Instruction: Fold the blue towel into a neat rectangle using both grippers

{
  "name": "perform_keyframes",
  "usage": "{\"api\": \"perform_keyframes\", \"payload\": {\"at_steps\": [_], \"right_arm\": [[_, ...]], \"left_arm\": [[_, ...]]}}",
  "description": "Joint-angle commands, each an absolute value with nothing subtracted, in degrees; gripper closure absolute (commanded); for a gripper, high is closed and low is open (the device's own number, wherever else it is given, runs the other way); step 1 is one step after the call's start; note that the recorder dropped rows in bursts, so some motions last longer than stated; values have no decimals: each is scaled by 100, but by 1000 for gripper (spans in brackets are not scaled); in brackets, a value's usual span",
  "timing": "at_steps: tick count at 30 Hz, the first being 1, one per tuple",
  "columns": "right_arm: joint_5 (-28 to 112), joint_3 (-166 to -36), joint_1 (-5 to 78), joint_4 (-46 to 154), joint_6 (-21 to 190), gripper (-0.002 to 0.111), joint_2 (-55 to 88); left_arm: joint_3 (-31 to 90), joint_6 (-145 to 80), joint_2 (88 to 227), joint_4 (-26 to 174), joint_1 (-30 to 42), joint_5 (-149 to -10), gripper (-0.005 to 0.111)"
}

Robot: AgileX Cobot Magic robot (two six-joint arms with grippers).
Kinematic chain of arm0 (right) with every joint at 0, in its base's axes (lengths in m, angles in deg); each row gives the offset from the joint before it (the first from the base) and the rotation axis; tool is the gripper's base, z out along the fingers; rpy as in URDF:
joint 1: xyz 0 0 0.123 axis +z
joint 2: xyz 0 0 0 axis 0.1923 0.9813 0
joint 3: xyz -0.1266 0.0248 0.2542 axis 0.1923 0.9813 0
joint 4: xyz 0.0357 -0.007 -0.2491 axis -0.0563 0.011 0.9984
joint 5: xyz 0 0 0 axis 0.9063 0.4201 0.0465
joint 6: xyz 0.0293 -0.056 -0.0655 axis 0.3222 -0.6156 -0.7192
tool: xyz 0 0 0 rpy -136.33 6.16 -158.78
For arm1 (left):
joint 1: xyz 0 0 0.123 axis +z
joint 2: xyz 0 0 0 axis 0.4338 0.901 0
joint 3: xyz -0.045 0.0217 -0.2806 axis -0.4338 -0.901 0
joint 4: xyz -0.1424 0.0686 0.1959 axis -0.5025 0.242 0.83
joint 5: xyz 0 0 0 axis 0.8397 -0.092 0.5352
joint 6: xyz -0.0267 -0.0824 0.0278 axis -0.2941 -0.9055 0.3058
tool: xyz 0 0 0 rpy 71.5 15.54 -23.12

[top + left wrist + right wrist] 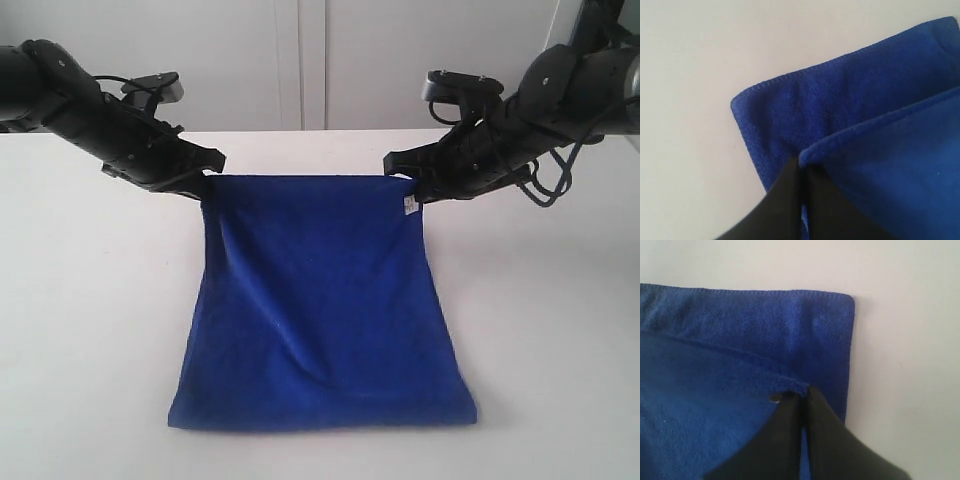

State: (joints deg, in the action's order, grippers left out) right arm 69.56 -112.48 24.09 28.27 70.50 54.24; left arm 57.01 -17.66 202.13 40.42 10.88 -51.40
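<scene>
The blue towel (320,300) hangs stretched between both grippers, its top edge raised off the table and its lower part lying flat toward the front. My left gripper (207,180) is shut on the towel's top left corner (807,152). My right gripper (404,178) is shut on the top right corner (802,387), beside the small white tag (409,204). In both wrist views the held layer hangs over a lower layer of the towel (790,110) (765,320) lying on the table.
The white table (90,330) spreads round the towel on all sides. A pale wall with panel seams (310,60) stands behind the table's far edge. Cables loop off the right arm (550,185).
</scene>
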Motion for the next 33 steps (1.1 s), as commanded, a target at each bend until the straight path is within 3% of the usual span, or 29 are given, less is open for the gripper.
{"api": "perform_keyframes", "payload": {"at_steps": [1,15,33], "right_arm": [[6992,-11292,2371,2811,7004,108,5347],[6968,-11363,2371,2639,7004,108,4775],[6065,-11516,2585,2652,6994,108,5701]], "left_arm": [[5752,-1738,20124,3874,1105,-4836,107],[5752,-1738,19510,3848,1105,-5073,107],[5752,-1542,20369,3778,1105,-5989,107]]}}
